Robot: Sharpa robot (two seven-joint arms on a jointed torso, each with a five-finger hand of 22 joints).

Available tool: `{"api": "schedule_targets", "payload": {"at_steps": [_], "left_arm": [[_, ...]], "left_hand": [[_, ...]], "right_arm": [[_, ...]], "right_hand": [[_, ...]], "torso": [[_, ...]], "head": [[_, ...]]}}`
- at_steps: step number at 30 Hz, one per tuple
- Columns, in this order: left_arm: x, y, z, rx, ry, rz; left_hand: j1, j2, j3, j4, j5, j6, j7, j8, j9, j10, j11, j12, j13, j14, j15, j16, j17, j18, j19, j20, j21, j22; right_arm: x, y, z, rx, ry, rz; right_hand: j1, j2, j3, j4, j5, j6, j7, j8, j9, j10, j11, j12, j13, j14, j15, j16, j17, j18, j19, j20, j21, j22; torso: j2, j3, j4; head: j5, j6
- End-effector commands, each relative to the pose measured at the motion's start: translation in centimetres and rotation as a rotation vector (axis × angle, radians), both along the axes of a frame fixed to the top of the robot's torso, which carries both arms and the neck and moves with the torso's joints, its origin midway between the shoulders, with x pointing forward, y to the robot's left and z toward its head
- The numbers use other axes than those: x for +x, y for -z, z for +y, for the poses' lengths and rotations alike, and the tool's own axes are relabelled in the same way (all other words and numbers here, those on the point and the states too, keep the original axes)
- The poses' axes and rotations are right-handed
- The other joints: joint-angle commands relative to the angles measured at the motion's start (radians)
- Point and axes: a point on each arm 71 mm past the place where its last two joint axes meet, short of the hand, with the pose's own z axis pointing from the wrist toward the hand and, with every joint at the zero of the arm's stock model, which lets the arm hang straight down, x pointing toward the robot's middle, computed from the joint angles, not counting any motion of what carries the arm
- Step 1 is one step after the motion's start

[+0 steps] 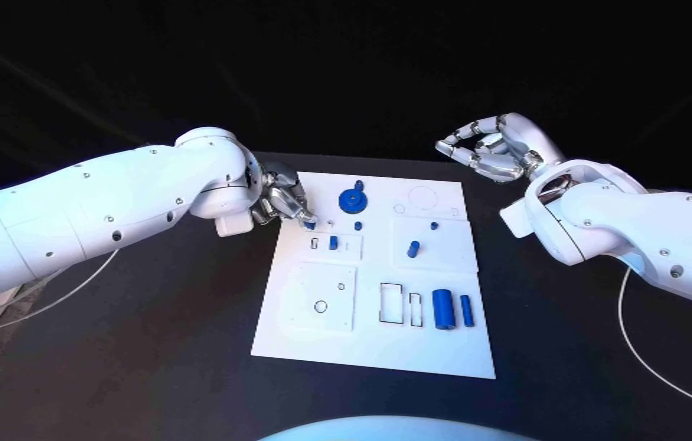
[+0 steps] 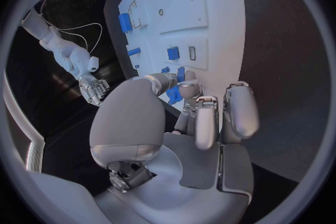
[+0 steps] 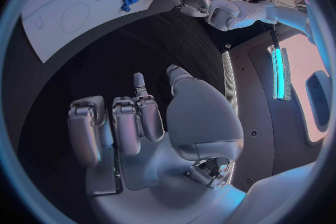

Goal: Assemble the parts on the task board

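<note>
Here, the left hand (image 1: pixel 283 201) pinches what appears to be a small blue part (image 2: pixel 173 95) at the task board's (image 1: pixel 433 341) far-left corner, apparently to seat it, while the right hand (image 1: pixel 490 148) hovers clear beyond the board, fingers curled on nothing.

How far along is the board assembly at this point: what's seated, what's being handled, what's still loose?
Seemingly done: the blue gear sits at the far end of the white task board. In hand: the left hand pinches a small blue part at the board's far left corner. Left: two blue cylinders lie loose near the board's near end, beside an empty rectangular outline. The right hand hovers off the board, fingers curled, holding nothing.
</note>
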Motion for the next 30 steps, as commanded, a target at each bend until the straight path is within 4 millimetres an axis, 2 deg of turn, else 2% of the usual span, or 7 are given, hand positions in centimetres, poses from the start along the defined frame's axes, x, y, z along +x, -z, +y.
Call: {"api": "schedule_targets", "payload": {"at_steps": [1,4,9,19,30], "left_arm": [[-0.5,0.1,-0.4,0.001,0.02,-0.067],[-0.9,0.5,-0.5,0.02,0.042,-0.078],[-1.2,1.1,-0.6,0.039,0.056,-0.081],[-1.3,2.0,-0.8,0.067,0.071,-0.08],[-1.2,2.3,-1.1,0.086,0.078,-0.077]], "left_hand": [[-0.011,-0.001,0.164,-0.159,0.002,0.004,-0.01,0.006,0.051,0.005,0.0,0.006,0.001,0.093,-0.007,0.001,0.231,0.003,0.007,0.0,0.004,0.001],[-0.015,-0.003,0.168,-0.161,0.002,0.005,-0.01,0.008,0.051,0.009,-0.001,0.011,0.006,0.093,-0.007,0.002,0.232,0.002,0.008,-0.001,0.005,0.003],[-0.024,-0.008,0.176,-0.163,0.002,0.007,-0.012,0.014,0.051,0.022,-0.003,0.028,0.028,0.094,-0.008,0.003,0.235,0.002,0.009,-0.002,0.007,0.006],[-0.037,-0.015,0.193,-0.17,0.002,0.011,-0.016,0.026,0.052,0.039,-0.006,0.054,0.058,0.096,-0.011,0.006,0.24,0.0,0.013,-0.005,0.014,0.018],[-0.045,-0.016,0.198,-0.17,0.001,0.014,-0.018,0.031,0.053,0.045,-0.007,0.063,0.068,0.096,-0.012,0.007,0.242,-0.001,0.015,-0.006,0.016,0.023]], "right_arm": [[-0.1,0.1,0.1,-0.003,-0.016,0.004],[-0.1,0.2,0.1,-0.003,-0.017,0.005],[-0.1,0.3,0.2,-0.003,-0.019,0.007],[-0.1,0.3,0.2,-0.003,-0.02,0.008],[-0.1,0.3,0.2,-0.002,-0.021,0.008]], "right_hand": [[0.011,0.0,-0.007,0.001,0.002,-0.005,0.0,0.006,0.001,0.008,-0.007,-0.005,0.167,0.104,-0.008,0.003,0.263,-0.014,0.105,-0.008,0.005,0.263],[0.011,0.0,-0.007,0.001,0.002,-0.005,0.0,0.006,0.001,0.008,-0.007,-0.005,0.167,0.104,-0.008,0.003,0.263,-0.014,0.105,-0.008,0.005,0.263],[0.011,0.0,-0.008,0.002,0.004,-0.005,0.0,0.006,0.001,0.008,-0.007,-0.005,0.167,0.104,-0.008,0.003,0.263,-0.014,0.105,-0.008,0.005,0.263],[0.011,0.0,-0.008,0.002,0.004,-0.005,0.0,0.006,0.001,0.008,-0.007,-0.005,0.167,0.104,-0.008,0.003,0.263,-0.014,0.105,-0.008,0.005,0.263],[0.011,0.0,-0.008,0.002,0.004,-0.005,0.0,0.006,0.001,0.008,-0.007,-0.005,0.167,0.104,-0.008,0.003,0.263,-0.014,0.105,-0.008,0.005,0.263]], "torso": [[0.0,-0.0013,0.0005],[0.001,-0.0013,0.0011],[0.002,0.0003,-0.0018],[0.003,0.0011,-0.0021],[0.002,0.0006,-0.0011]], "head": [[0.002,0.0],[0.004,0.0],[0.007,-0.001],[0.004,-0.004],[0.004,-0.005]]}}
